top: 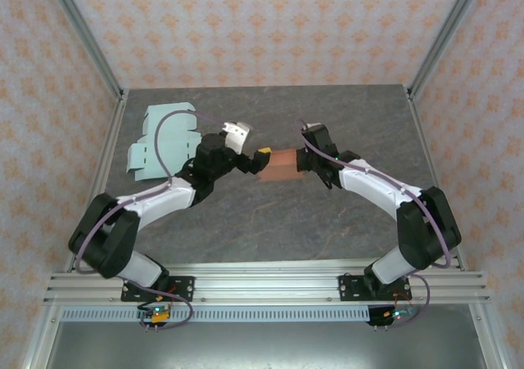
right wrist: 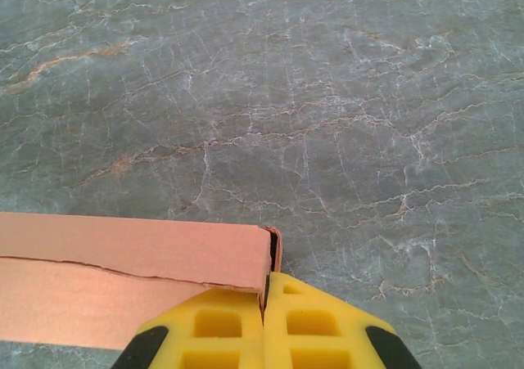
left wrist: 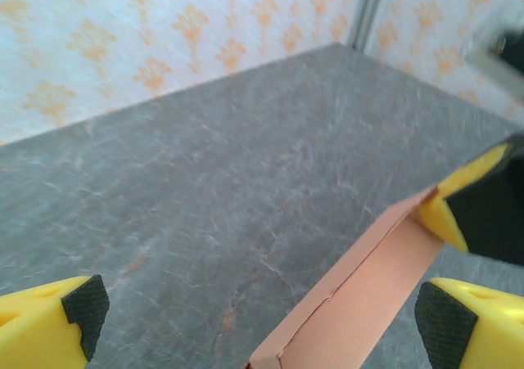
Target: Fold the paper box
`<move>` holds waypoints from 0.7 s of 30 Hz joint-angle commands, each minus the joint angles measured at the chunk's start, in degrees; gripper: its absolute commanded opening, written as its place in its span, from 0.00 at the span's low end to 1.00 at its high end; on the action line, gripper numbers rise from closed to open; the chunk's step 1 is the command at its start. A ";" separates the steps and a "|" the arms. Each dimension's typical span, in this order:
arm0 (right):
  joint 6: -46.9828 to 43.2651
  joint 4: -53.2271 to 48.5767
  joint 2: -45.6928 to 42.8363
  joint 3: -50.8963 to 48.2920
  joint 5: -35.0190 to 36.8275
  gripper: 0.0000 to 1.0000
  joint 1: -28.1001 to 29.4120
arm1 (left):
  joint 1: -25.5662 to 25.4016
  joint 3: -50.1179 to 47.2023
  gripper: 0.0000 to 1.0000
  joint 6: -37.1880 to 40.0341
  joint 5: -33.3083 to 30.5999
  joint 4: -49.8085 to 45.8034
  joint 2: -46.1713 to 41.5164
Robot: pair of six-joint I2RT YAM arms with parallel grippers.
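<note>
Around the table (top: 278, 222) stand walls (top: 262, 25) with an orange pattern on a pale ground, and the table top itself is grey stone with thin light veins. From the near edge the two arms reach towards the middle: the left arm (top: 147, 205) bends in from the left, the right arm (top: 385, 189) from the right, and their ends almost meet.

In the far left corner lies a pale blue sheet (top: 164, 144), flat and cut to shape, close beside the left arm.

The box (top: 282, 166) is in the middle of the table, a little to the far side, between the two grippers. It is salmon-coloured and long. In the right wrist view the box (right wrist: 123, 254) shows a seam that runs along its length.

The right gripper (top: 304, 163) holds the right end of the box. In its own view the right gripper (right wrist: 266, 291) has its yellow fingers pressed together on a thin edge of the card.

The left gripper (top: 252, 144) is at the left end of the box with its fingers spread wide. In the left wrist view the box (left wrist: 360, 295) lies beyond the left gripper's open fingers, close to one finger (left wrist: 467, 320); I cannot tell whether they touch. It grips nothing.
</note>
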 commanded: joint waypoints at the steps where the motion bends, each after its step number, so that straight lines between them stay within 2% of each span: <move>1: 3.59 0.31 1.39 -1.41 4.53 0.02 0.78 | 0.10 -3.15 1.00 -9.35 -5.21 -3.72 -4.03; 3: 4.25 0.49 1.43 -1.55 5.78 0.02 1.22 | 0.22 -2.13 1.00 -17.84 -10.93 -11.38 -5.01; 5: 4.76 0.38 1.26 -1.57 7.21 0.02 1.59 | 0.61 3.36 1.00 -29.75 -20.08 -26.55 -4.17; 6: 5.07 0.30 1.25 -1.57 7.52 0.02 1.57 | 1.12 5.27 1.00 -31.20 -18.70 -29.67 -3.16; 8: 5.58 0.16 0.97 -1.66 7.97 0.02 1.54 | 0.53 5.94 0.99 -22.74 -11.45 -27.24 -2.16; 9: 5.81 -0.01 0.98 -1.51 8.16 0.02 1.55 | -0.08 5.89 0.97 -22.02 -11.37 -26.77 -2.14; 11: 6.19 -0.33 1.17 -1.26 8.17 0.02 1.58 | -0.15 6.41 0.85 -20.78 -8.06 -26.04 -1.52; 13: 6.71 -0.49 1.33 -1.17 7.93 0.02 1.58 | -0.31 8.07 0.78 -19.38 -4.27 -27.34 -0.44; 16: 7.58 -0.50 1.81 -1.20 7.47 0.02 1.54 | -0.90 9.66 0.71 -17.74 1.30 -27.17 0.68; 21: 7.99 -0.60 2.06 -1.04 7.47 0.02 1.55 | -2.65 13.13 0.67 -11.69 -1.23 -29.83 3.57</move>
